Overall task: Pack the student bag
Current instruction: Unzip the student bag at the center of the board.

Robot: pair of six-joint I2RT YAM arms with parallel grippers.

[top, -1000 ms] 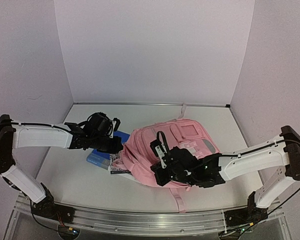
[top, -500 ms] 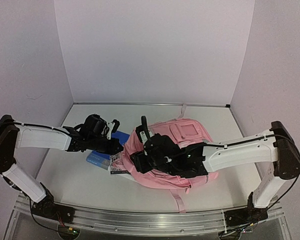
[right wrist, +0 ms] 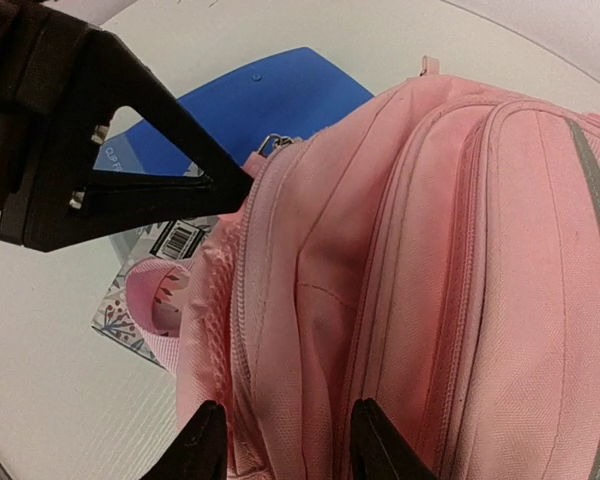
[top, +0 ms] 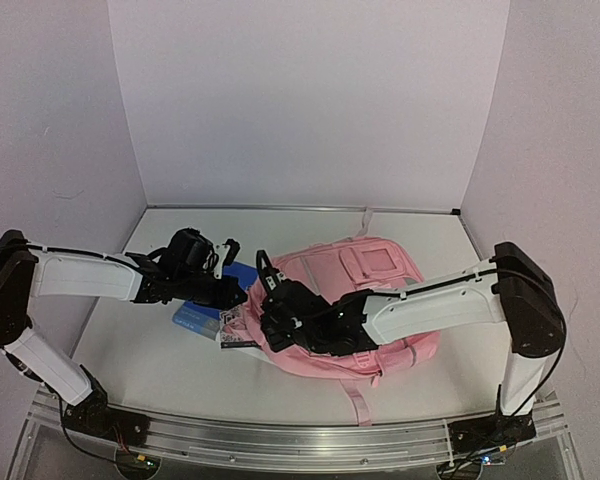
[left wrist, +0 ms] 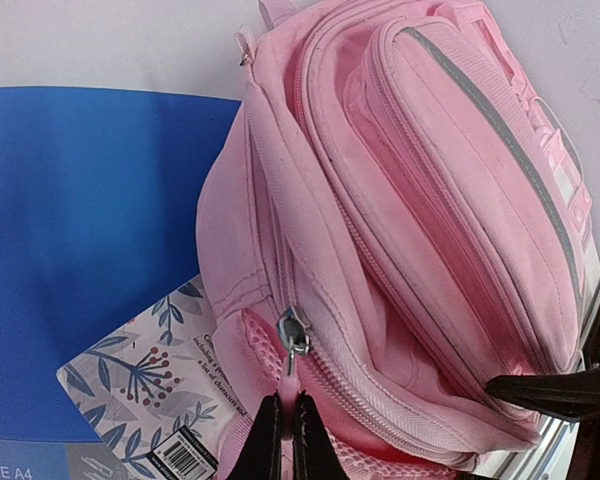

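The table (top: 130, 350) is viewed from high above and behind both arm bases, facing the back wall. The left wrist view is taken close behind the left gripper (left wrist: 285, 440), with the zipper pull (left wrist: 293, 335) of the student bag (left wrist: 430, 220) just ahead of the claw. The right wrist view is taken close behind the right gripper (right wrist: 285, 425). The same pull, the blue folder (left wrist: 80, 250) and the left claw are faced there from the opposite side.

Blue folder (left wrist: 80, 250), floral notebook (left wrist: 145, 385)
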